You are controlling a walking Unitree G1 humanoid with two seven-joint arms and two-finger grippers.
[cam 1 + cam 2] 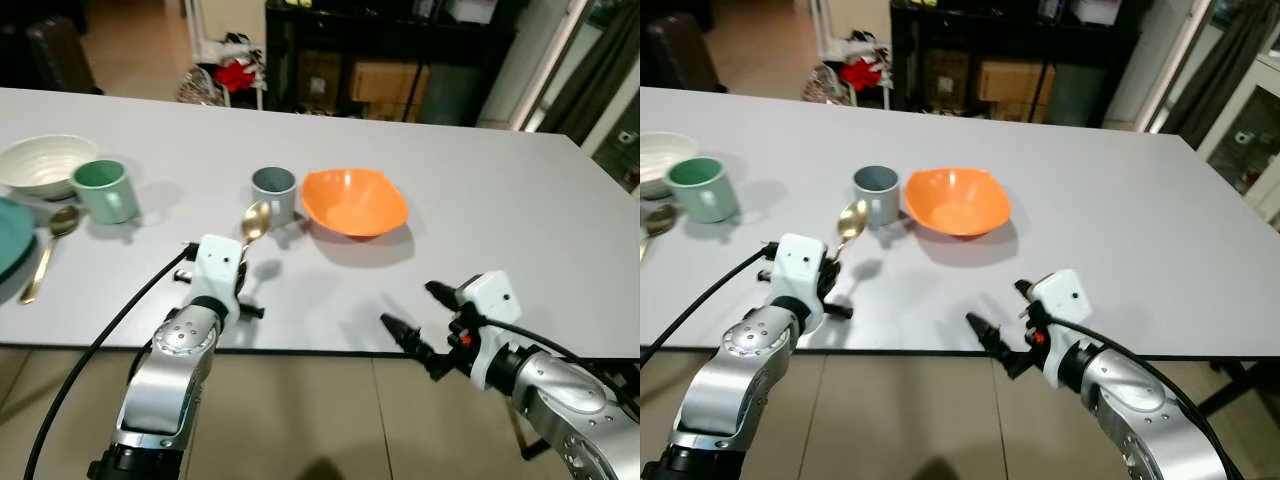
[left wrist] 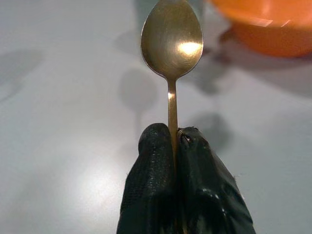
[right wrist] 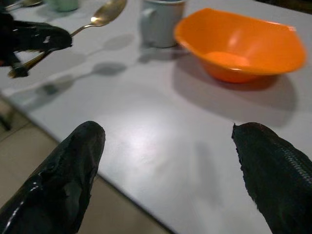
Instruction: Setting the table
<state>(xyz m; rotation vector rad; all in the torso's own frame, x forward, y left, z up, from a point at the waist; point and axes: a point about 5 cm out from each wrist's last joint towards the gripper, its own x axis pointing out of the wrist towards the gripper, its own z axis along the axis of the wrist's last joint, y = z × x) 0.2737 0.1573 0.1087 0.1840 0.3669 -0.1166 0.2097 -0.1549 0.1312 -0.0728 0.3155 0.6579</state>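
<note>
Left gripper point(image 2: 176, 141), fingers pinched on the handle of a gold spoon point(image 1: 255, 221) held above the grey table point(image 1: 480, 200), bowl end towards a grey mug point(image 1: 274, 193); an orange bowl point(image 1: 354, 202) just beside that mug; right gripper point(image 1: 418, 310) spread wide at the near table edge; far left, a green mug point(image 1: 104, 190), white bowl point(image 1: 40, 164) and second gold spoon point(image 1: 45, 251).

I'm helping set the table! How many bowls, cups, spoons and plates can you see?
Bowls: 2, white bowl, orange bowl
Cups: 2, green cup, grey cup
Spoons: 2, lying spoon, held spoon
Plates: 1, teal plate
Total: 7
</note>
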